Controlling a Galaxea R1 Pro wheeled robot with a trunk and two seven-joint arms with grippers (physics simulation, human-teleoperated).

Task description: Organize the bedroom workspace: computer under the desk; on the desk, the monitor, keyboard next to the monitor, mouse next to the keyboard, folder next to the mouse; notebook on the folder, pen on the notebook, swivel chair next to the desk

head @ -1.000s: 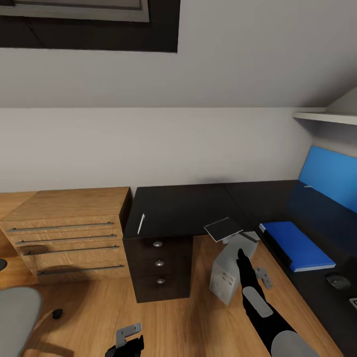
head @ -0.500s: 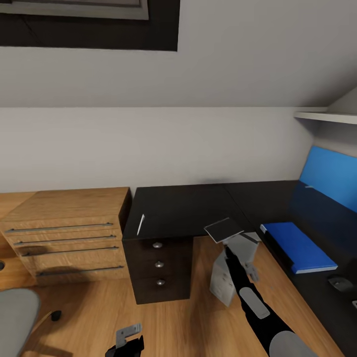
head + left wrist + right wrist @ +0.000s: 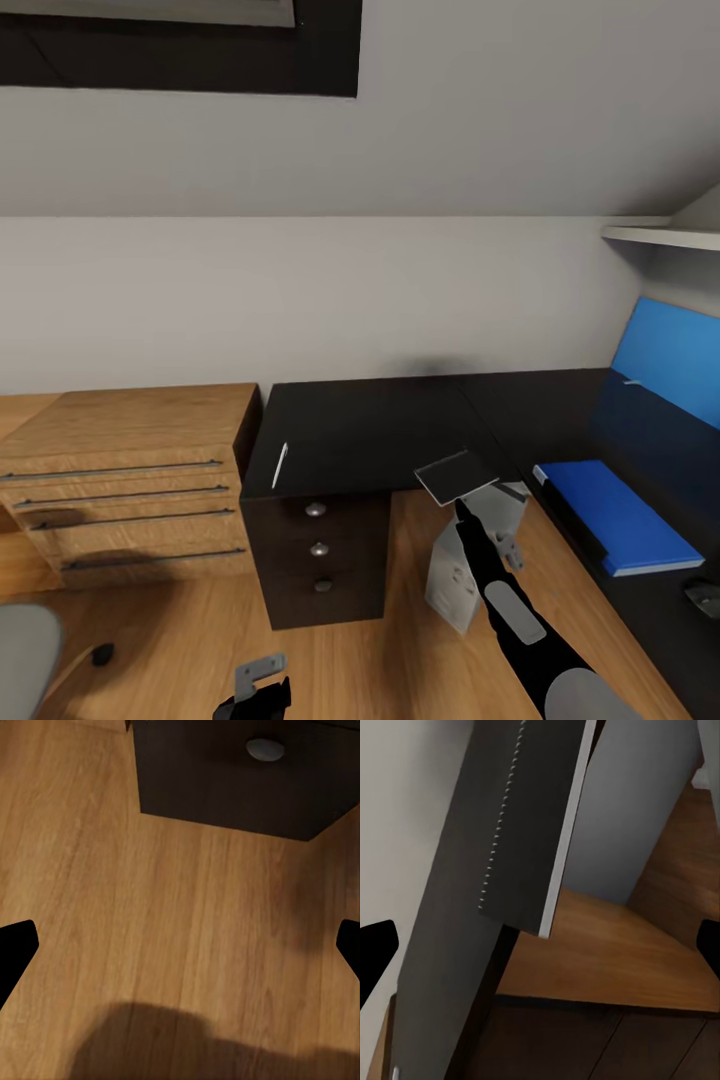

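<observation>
The dark grey notebook (image 3: pixel 455 477) juts off the inner edge of the black desk (image 3: pixel 360 430), above the light grey computer (image 3: pixel 470 560) on the floor. My right gripper (image 3: pixel 465 510) reaches up just under the notebook; in the right wrist view the notebook (image 3: pixel 510 832) is close ahead and the gripper (image 3: pixel 540 949) is open, holding nothing. The pen (image 3: pixel 281 465) lies near the desk's left edge. The blue folder (image 3: pixel 615 515) lies on the right wing, with the mouse (image 3: pixel 705 597) in front of it. The swivel chair (image 3: pixel 20 660) seat shows at lower left. My left gripper (image 3: pixel 255 690) hangs low and open over the floor.
Light oak drawers (image 3: pixel 130 470) stand left of the desk's dark drawer unit (image 3: pixel 318 560), whose knob (image 3: pixel 265 748) appears in the left wrist view. A blue back panel (image 3: pixel 670 355) and a white shelf (image 3: pixel 660 236) are at the right. Plank floor lies between the desk wings.
My right arm has swung left and forward, from beside the computer to just under the notebook. The camera shifted a little. The left arm has not moved.
</observation>
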